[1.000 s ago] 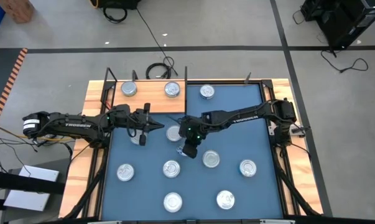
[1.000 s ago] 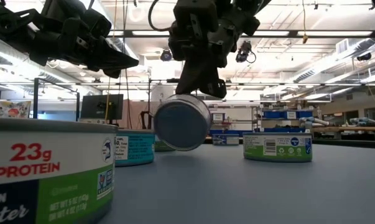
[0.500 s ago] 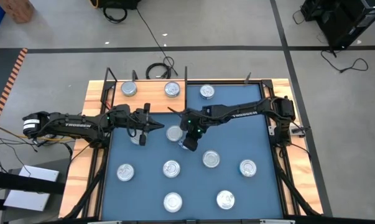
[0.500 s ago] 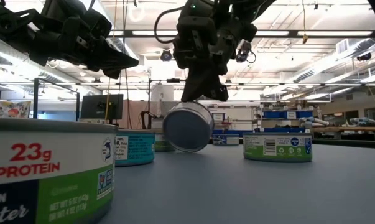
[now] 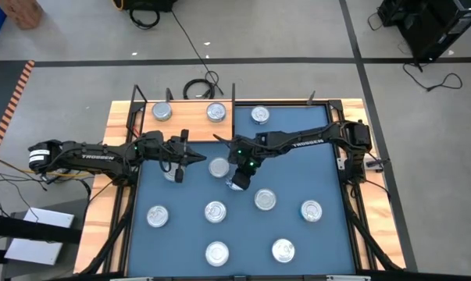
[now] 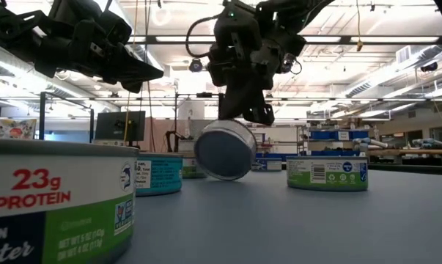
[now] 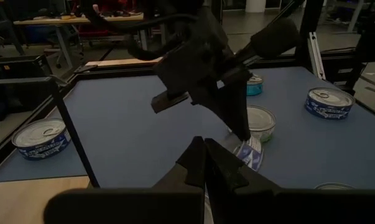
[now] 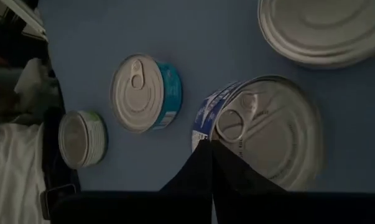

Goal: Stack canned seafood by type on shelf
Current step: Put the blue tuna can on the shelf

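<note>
Several round silver tins of canned seafood lie flat on the blue mat (image 5: 297,156). Two more (image 5: 163,112) (image 5: 215,112) stand on the light-brown shelf (image 5: 184,125) at the far left. My right gripper (image 5: 235,183) is at mid-table, shut on a blue-labelled tin (image 8: 262,130) that is tipped up on edge (image 6: 224,150). My left gripper (image 5: 194,159) hovers shut and holding nothing above the mat, left of another tin (image 5: 219,166). My right gripper pinches the tin's rim (image 8: 206,134) between its two fingers, beside the pull tab. The fingers slant down from the table's right and far side. The tin hangs steeply tilted below them, its lower edge (image 6: 222,178) close to the mat; whether that edge touches, I cannot tell.
Tins lie close around the held one: one just beyond it, one (image 5: 265,200) to its near right, one (image 5: 215,211) nearer. Another (image 5: 259,115) stands at the mat's far edge, right of the shelf. Thin black uprights (image 5: 233,97) stand at the shelf's corners.
My right gripper has carried the tilted tin a short way toward the table's far edge and slightly lower, rolling a little. The tin has stayed tipped on edge in the hold.
</note>
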Robot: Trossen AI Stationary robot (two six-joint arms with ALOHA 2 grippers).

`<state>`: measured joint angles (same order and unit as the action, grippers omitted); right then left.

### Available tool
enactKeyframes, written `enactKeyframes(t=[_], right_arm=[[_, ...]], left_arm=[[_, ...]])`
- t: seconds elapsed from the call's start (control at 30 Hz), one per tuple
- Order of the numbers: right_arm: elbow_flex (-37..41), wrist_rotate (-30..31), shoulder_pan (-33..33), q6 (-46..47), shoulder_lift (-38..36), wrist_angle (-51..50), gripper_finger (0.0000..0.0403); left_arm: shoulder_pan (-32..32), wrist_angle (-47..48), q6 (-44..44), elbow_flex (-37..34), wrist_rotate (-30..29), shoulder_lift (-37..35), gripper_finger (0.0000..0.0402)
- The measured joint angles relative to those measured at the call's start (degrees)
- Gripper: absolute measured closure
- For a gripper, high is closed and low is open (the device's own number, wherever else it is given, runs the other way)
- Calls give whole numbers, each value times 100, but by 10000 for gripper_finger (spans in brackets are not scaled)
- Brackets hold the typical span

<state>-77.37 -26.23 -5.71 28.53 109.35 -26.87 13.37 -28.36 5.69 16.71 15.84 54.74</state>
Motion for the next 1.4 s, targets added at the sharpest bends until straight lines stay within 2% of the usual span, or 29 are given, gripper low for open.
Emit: enactKeyframes(t=[0.3,0.43,0.63,0.73,0.87,1.13,1.4], right_arm=[[79,209,-143,-385,15,-53,398],[77,393,-152,-1036,10,-108,393],[77,2088,272,-2081,-20,-811,339],[77,3000,481,-2349,16,-970,309],[77,3820,655,-2437,18,-984,292],[370,3551,682,-2370,25,-785,323],[658,3780,708,-2206,-3,-496,315]], left_arm=[[0,0,0,0,0,0,396],[0,2,0,0,0,0,396],[0,4,0,0,0,0,396],[0,2,0,0,0,0,396],[0,3,0,0,-37,0,396],[0,17,-15,0,-55,1,396],[0,13,-10,0,-58,2,396]])
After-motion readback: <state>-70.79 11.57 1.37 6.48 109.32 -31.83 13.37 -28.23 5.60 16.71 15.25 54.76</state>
